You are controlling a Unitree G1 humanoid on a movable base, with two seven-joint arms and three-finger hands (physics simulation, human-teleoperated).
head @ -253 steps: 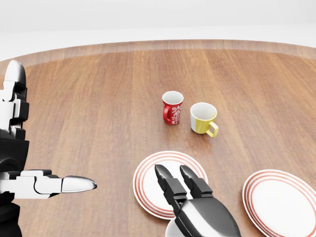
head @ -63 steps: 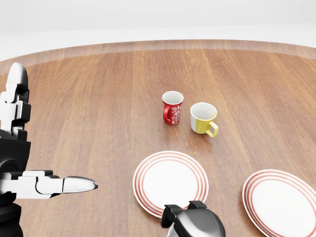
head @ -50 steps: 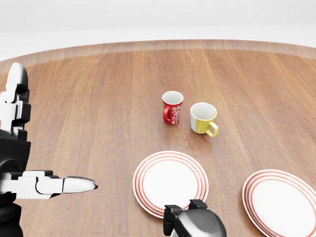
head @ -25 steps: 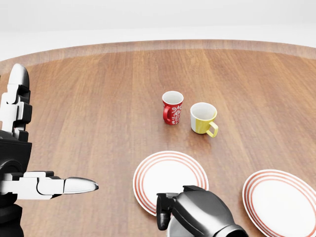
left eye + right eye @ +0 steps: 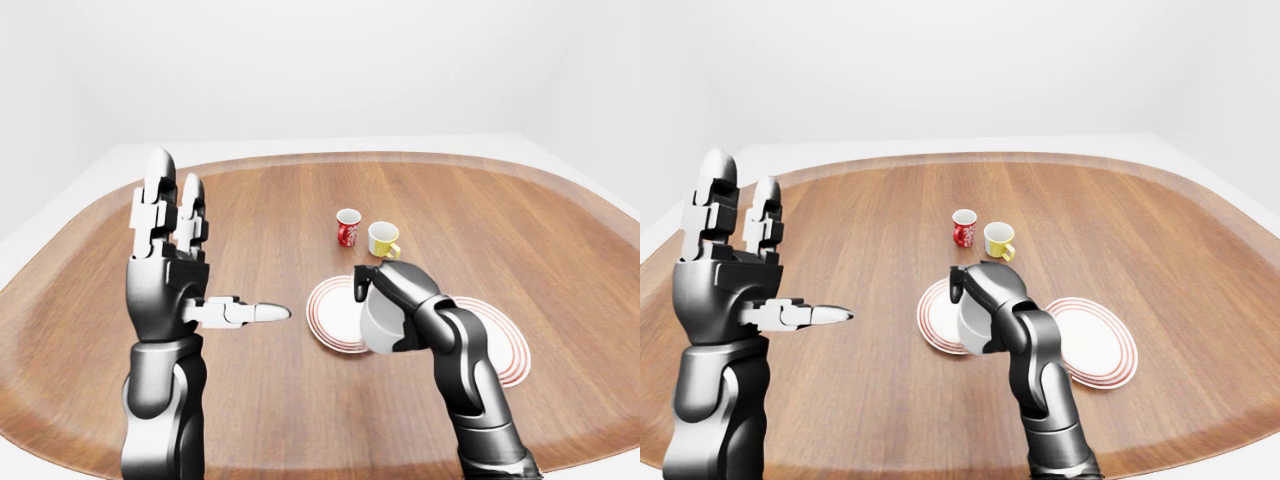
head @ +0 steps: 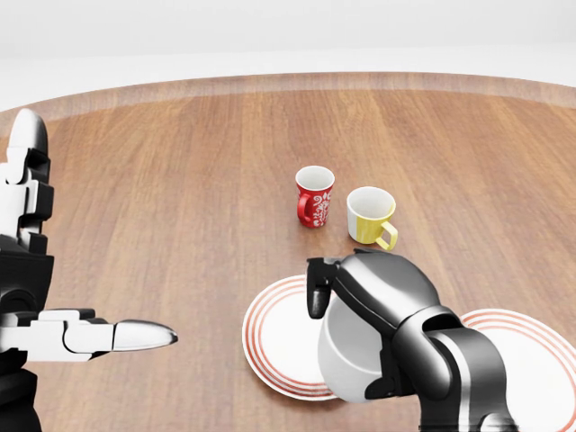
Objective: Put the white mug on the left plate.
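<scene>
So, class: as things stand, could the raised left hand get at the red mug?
Probably yes: the left hand is open and empty, and bare table lies between it and the red mug.

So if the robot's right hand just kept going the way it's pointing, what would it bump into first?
Probably the red mug. The right hand, holding the white mug above the left plate, points up the head view toward it, though depth is hard to judge.

Arms glossy dark grey metal, rounded shells; left hand [image 5: 175,262] fingers white-silver segmented, black joints; right hand [image 6: 378,310] dark grey.
</scene>
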